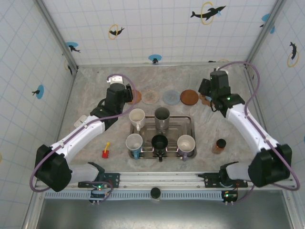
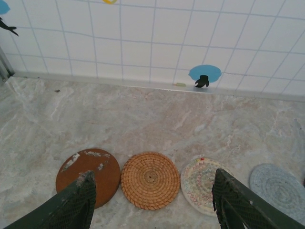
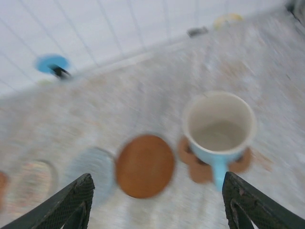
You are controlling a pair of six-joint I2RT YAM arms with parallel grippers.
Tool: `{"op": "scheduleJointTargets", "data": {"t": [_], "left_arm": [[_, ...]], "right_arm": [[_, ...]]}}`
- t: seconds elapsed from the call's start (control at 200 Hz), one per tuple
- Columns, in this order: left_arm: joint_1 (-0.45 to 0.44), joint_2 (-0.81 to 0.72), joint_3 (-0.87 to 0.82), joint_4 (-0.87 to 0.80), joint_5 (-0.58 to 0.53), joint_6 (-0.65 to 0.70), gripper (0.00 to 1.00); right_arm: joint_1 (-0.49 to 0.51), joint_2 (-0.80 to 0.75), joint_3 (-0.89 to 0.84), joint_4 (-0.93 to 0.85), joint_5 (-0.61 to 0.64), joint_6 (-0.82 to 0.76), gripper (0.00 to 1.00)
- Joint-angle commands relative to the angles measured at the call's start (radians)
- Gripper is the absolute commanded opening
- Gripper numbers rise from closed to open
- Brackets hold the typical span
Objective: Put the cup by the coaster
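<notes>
Your right gripper [image 3: 157, 179] stands partly open, holding nothing, near the blue cup [image 3: 219, 143], which looks empty and sits on a lobed brown coaster [image 3: 198, 172]. Your left gripper [image 2: 153, 175] gapes empty too. Five cups stand in the tray [image 1: 183, 125].

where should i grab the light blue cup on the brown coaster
Probably the rim, from above: the light blue cup stands upright, mouth open, so one jaw can go inside. Its handle faces the right wrist camera; take the wall beside it.
</notes>
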Motion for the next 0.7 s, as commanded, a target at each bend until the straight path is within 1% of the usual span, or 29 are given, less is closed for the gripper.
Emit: {"op": "scheduleJointTargets", "data": {"t": [0.0,0.125,0.25,0.365,0.471,0.501,0.616,0.696], "left_arm": [[0.007,-0.002,0.039,-0.030,0.035,-0.049,0.65],[0.006,-0.002,0.054,-0.063,0.050,-0.070,0.65],[0.006,-0.002,0.079,-0.103,0.094,-0.083,0.65],[0.006,-0.008,0.111,-0.173,0.180,-0.082,0.65],[0.007,0.003,0.168,-0.296,0.320,-0.071,0.65],[0.003,0.011,0.185,-0.337,0.343,-0.071,0.65],[-0.030,0.021,0.214,-0.458,0.341,-0.092,0.64],[-0.047,0.007,0.187,-0.502,0.331,-0.115,0.64]], "right_arm": [[0.087,-0.070,-0.031,0.226,0.120,0.078,0.73],[0.165,-0.097,-0.065,0.263,0.172,0.114,0.73],[0.204,-0.118,-0.172,0.359,0.170,0.150,0.73],[0.204,-0.118,-0.212,0.379,0.170,0.160,0.73],[0.204,-0.123,-0.221,0.372,0.168,0.154,0.73],[0.203,-0.126,-0.227,0.378,0.167,0.154,0.73],[0.195,-0.137,-0.255,0.395,0.163,0.156,0.74],[0.187,-0.142,-0.267,0.397,0.157,0.158,0.74]]}}
